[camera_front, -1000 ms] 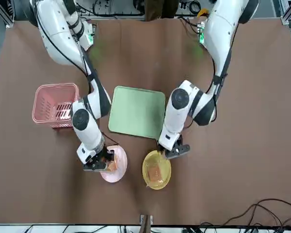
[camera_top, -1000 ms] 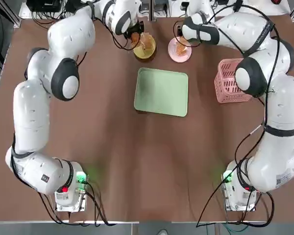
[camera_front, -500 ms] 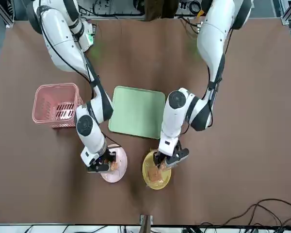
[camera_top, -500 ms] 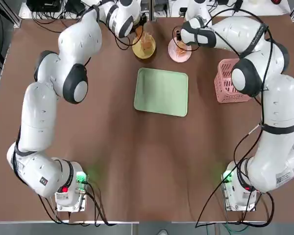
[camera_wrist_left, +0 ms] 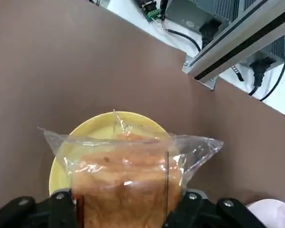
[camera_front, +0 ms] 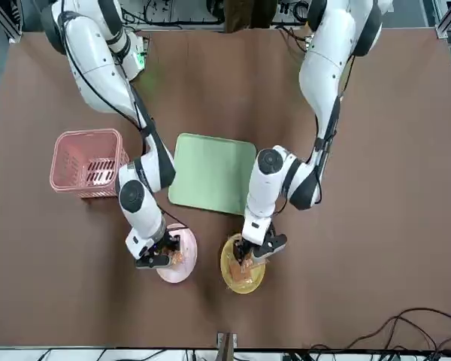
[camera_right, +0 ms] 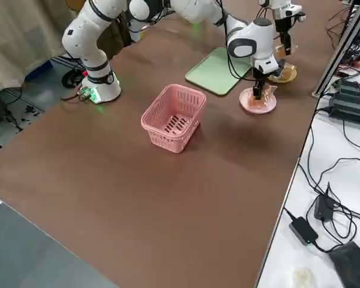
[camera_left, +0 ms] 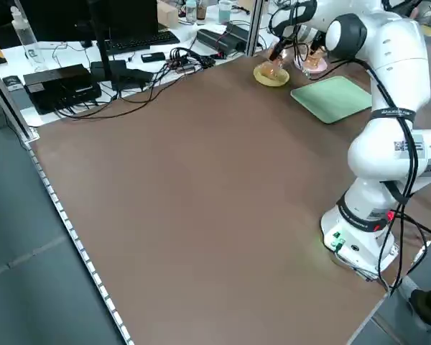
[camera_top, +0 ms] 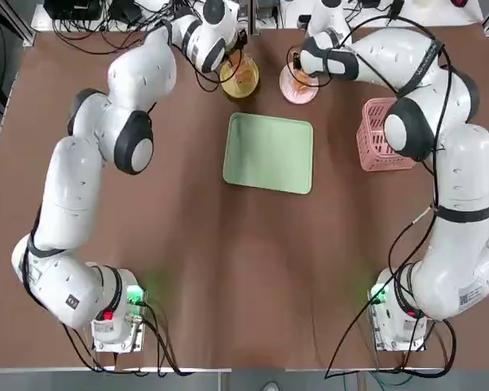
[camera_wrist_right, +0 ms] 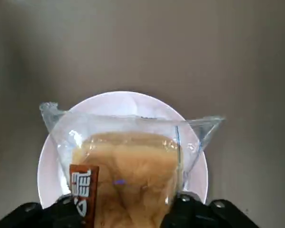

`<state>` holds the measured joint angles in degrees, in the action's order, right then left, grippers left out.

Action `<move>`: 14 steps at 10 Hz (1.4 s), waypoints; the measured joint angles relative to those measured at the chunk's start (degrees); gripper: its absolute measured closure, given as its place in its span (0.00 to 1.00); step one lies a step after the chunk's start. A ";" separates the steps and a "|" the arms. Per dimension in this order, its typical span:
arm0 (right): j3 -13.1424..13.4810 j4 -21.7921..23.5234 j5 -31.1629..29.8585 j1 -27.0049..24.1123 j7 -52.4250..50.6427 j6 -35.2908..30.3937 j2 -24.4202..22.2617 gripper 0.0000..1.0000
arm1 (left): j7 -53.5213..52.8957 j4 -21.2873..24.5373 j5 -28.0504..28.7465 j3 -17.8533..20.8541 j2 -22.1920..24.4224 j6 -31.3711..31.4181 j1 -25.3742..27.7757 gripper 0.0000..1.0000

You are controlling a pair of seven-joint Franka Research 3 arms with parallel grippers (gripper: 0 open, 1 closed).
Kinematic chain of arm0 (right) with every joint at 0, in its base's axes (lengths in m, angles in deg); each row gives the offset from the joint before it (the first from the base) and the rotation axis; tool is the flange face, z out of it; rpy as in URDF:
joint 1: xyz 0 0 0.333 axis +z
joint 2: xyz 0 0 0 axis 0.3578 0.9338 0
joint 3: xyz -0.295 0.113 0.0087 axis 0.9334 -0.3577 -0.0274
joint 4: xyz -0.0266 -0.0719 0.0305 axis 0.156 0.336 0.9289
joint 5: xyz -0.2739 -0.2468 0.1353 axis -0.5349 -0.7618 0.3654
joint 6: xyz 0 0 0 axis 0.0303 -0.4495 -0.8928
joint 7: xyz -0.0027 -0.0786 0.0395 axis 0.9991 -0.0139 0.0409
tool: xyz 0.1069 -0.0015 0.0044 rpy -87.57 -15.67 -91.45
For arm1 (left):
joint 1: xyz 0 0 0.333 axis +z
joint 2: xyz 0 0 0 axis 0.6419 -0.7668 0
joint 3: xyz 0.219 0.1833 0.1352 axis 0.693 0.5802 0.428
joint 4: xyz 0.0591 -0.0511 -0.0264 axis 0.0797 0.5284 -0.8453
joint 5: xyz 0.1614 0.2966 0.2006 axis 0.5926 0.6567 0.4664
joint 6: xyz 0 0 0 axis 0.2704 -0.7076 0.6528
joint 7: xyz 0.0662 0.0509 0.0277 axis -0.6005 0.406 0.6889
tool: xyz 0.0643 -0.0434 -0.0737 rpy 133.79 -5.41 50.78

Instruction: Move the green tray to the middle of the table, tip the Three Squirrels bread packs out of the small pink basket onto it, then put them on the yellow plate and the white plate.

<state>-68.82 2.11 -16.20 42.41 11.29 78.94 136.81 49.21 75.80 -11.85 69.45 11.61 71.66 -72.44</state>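
Note:
The green tray (camera_top: 269, 152) lies bare in the middle of the table (camera_top: 187, 261). My left gripper (camera_wrist_left: 127, 197) is shut on a clear-wrapped bread pack (camera_wrist_left: 126, 171) just over the yellow plate (camera_wrist_left: 114, 118) at the far edge. Beside it, my right gripper (camera_wrist_right: 122, 202) stands open over the white plate (camera_wrist_right: 123, 102). Its fingers flank a second bread pack (camera_wrist_right: 128, 166) that rests there. In the front view another pack (camera_front: 242, 277) lies on the yellow plate (camera_front: 227, 267). The small pink basket (camera_top: 383, 134) stands upright to the tray's right.
Cables, boxes and a metal rail (camera_wrist_left: 247, 38) crowd the bench behind the table's far edge, close to both plates. Both arms stretch across the table along the tray's two sides. The basket (camera_right: 174, 117) shows nothing inside.
My left gripper has moved from beside the yellow plate to over it, carrying its pack. My right gripper has stayed at the white plate and its fingers have spread.

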 joint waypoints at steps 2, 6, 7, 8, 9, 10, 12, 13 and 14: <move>0.02 -0.01 0.00 -0.01 -0.07 0.02 0.32 0.15 | 0.06 -0.17 0.00 0.00 -0.90 0.00 -0.25 0.29; 0.05 -0.57 0.06 -0.07 -0.09 -0.18 0.31 0.01 | 0.07 -4.88 0.00 0.01 -4.68 -0.80 -0.49 0.29; 0.05 -1.02 0.08 -0.07 -0.09 -0.23 0.26 0.01 | 0.06 -5.68 0.00 0.02 -5.50 -0.93 -0.49 0.29; 0.00 -1.39 0.11 -0.07 -0.09 -0.36 0.16 0.01 | 0.06 -6.10 0.00 0.04 -6.07 -0.94 -0.49 0.29; -0.11 -1.47 0.11 -0.06 -0.09 -0.40 0.05 0.01 | 0.06 -6.30 0.00 0.04 -6.38 -0.99 -0.49 0.29; -0.23 -1.54 0.11 -0.05 -0.09 -0.75 -0.03 0.01 | 0.06 -6.46 0.00 0.05 -6.68 -1.01 -0.49 0.27; -0.36 -2.19 0.12 -0.05 -0.09 -3.27 -0.51 0.01 | 0.06 -6.80 0.00 0.05 -6.99 -1.03 -0.50 0.26; -0.36 -2.34 0.12 -0.05 -0.09 -4.15 -1.11 0.01 | 0.06 -6.81 0.00 0.05 -7.12 -1.04 -0.51 0.26; -0.37 -2.34 0.13 -0.05 -0.09 -4.91 -1.77 0.01 | 0.06 -6.81 0.00 0.06 -7.22 -1.04 -0.51 0.25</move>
<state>-69.19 -0.23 -16.07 42.36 11.21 74.03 135.04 49.27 68.99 -11.85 69.50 4.39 70.62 -72.96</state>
